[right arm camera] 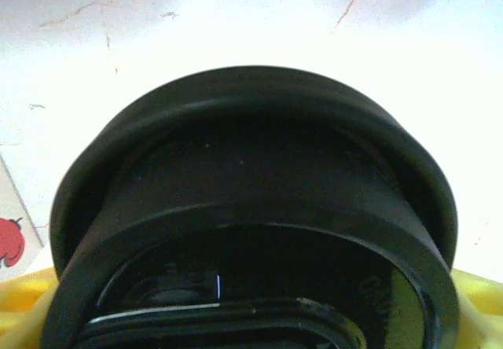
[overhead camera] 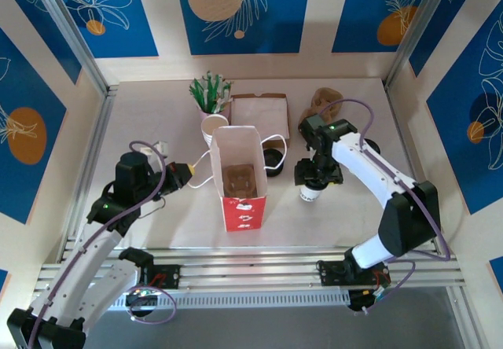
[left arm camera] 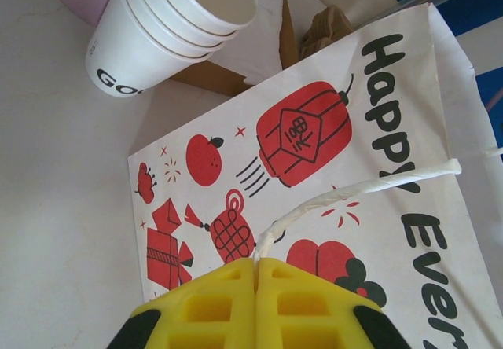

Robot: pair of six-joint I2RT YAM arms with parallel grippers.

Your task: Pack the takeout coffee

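The takeout coffee [overhead camera: 310, 189], a small white cup with a black lid [right arm camera: 251, 200], sits between the fingers of my right gripper [overhead camera: 317, 174], just right of the bag. In the right wrist view, yellow fingertips [right arm camera: 481, 295] flank the lid, and the gripper [right arm camera: 251, 317] is opening around the cup. The red-and-white paper bag [overhead camera: 240, 178] stands open in the middle with a brown carrier [overhead camera: 238, 179] inside. My left gripper [left arm camera: 256, 264] is shut on the bag's white twisted handle [left arm camera: 354, 192]; from above it [overhead camera: 189, 173] sits left of the bag [left arm camera: 314, 137].
A stack of lidless white cups [overhead camera: 214, 127] [left arm camera: 169, 27] stands behind the bag, next to a holder of green sticks [overhead camera: 209, 93]. A flat brown cardboard piece [overhead camera: 259, 115] and a brown moulded carrier [overhead camera: 324, 101] lie at the back. A loose black lid [overhead camera: 273, 158] rests beside the bag.
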